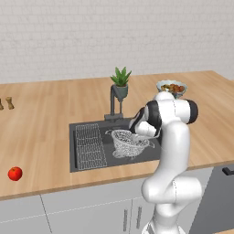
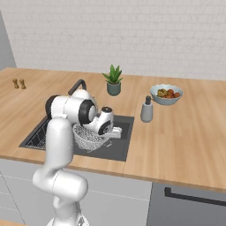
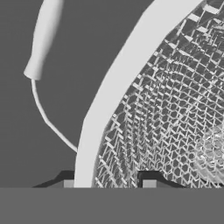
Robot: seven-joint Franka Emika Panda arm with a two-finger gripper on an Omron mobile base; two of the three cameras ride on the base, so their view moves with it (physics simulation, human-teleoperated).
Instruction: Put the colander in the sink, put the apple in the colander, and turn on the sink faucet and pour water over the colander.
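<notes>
The silvery mesh colander (image 1: 127, 142) (image 2: 87, 139) sits in the right half of the dark grey sink (image 1: 76, 132) (image 2: 125, 145). My gripper (image 1: 144, 136) (image 3: 107, 183) hangs low over its right rim. In the hand view the colander's (image 3: 166, 109) pale rim runs up between my two fingertips, which stand wider apart than the rim, so the gripper is open. The red apple (image 1: 15, 173) lies on the wooden counter far left of the sink. The dark faucet (image 1: 113, 98) (image 2: 77, 86) stands behind the basin; no water shows.
A flat wire rack (image 1: 90, 146) (image 2: 37, 137) fills the sink's left side. A potted plant (image 1: 120, 82) (image 2: 113, 79) and a fruit bowl (image 1: 171, 87) (image 2: 166, 94) stand behind and right. A soap dispenser (image 2: 146, 110) is right of the sink; two shakers (image 2: 19, 83) far left.
</notes>
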